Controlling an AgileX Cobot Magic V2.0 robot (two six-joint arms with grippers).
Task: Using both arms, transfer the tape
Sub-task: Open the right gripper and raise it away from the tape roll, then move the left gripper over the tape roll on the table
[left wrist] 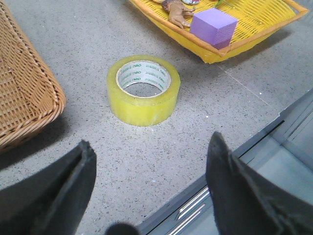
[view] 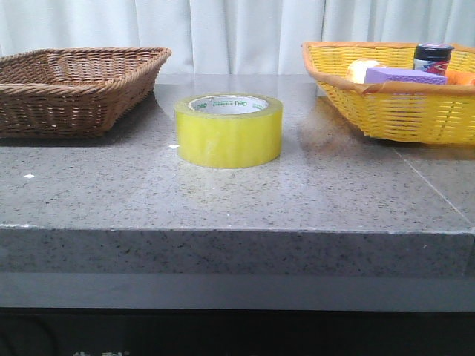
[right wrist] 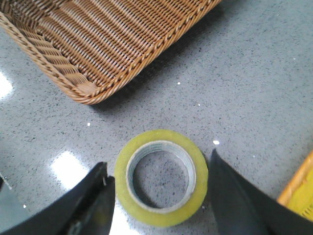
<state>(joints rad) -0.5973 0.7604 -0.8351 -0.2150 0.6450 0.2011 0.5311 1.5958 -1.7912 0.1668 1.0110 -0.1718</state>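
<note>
The brown wicker basket [view: 78, 85] sits at the left, the tape [view: 228, 130] flat on the stone table [view: 237, 200] in the middle, the yellow basket [view: 393, 96] at the right. The left gripper [left wrist: 149, 191] hangs back, jaws wide. The right gripper [right wrist: 159, 196] is still well above the roll, jaws spread — the pickup looks at hand; it needs to drop and close.

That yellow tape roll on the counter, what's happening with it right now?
The tape sits flat on the stone table, between a brown wicker basket and a yellow basket, held by nobody. The right gripper hangs open above it. The left gripper is open too, farther back.
</note>
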